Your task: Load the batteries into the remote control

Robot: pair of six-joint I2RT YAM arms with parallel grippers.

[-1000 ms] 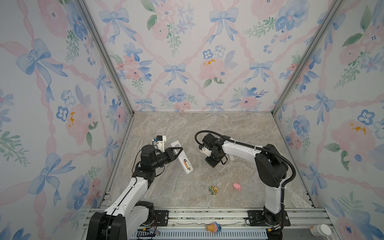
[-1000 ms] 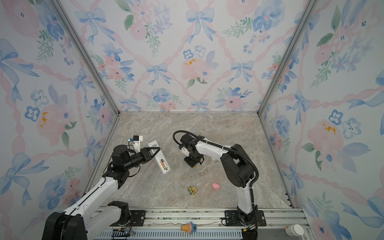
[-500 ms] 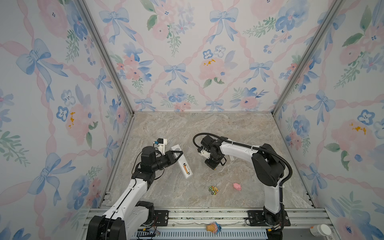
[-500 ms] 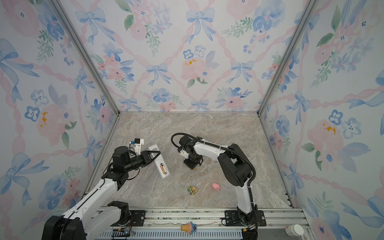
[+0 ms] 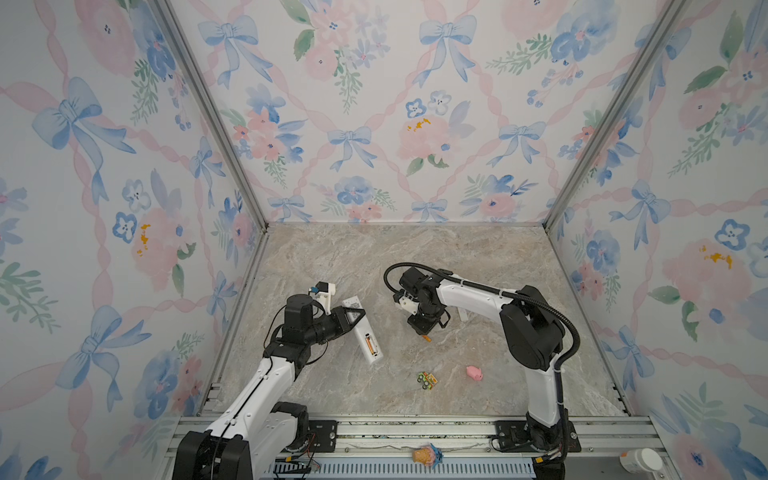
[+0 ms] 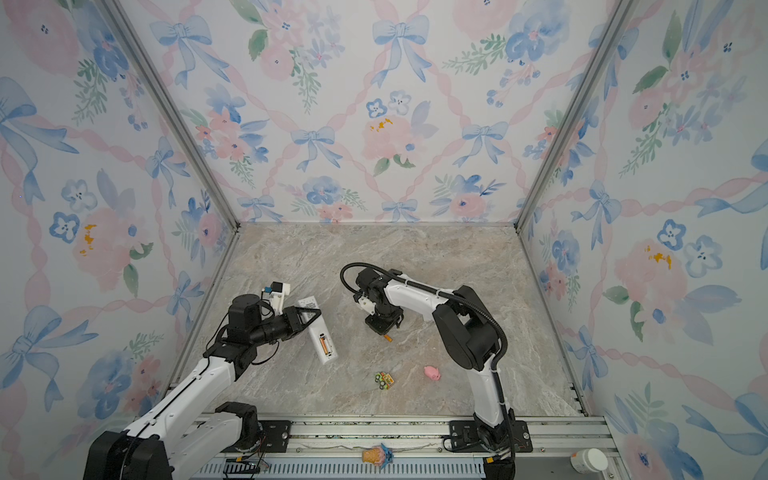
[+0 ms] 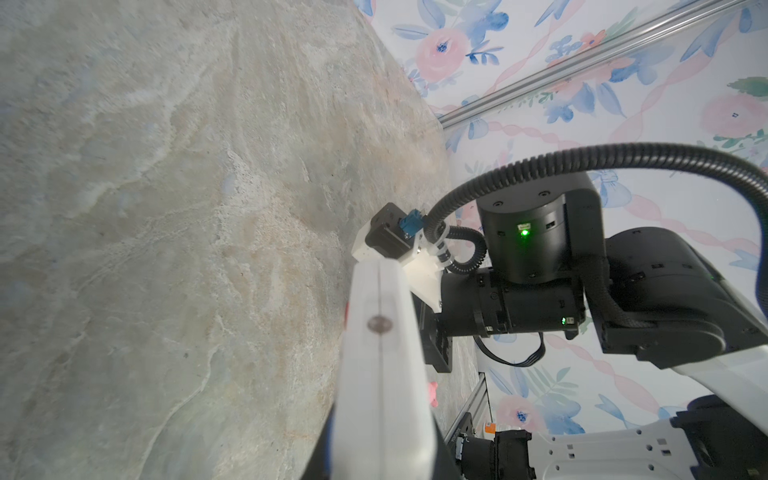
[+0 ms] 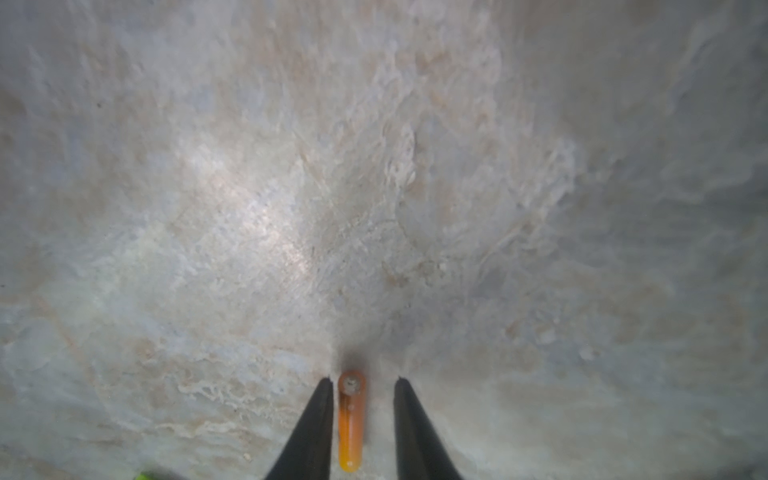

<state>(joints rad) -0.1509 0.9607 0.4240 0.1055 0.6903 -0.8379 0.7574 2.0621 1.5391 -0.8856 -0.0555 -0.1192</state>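
Right gripper [image 8: 363,379] jaws apart, straddling battery [image 8: 350,419] on table [image 8: 291,208]. Battery hugs one finger, so center first imo, then pinch mid-body. Left gripper [image 5: 351,318] clamped on remote [image 5: 362,332], seated battery [image 5: 369,344] in bay.

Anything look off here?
One battery lies loose on the table between the right gripper's parted jaws, off-centre and ungripped. The left gripper holds the remote, bay uncovered, other battery inside.
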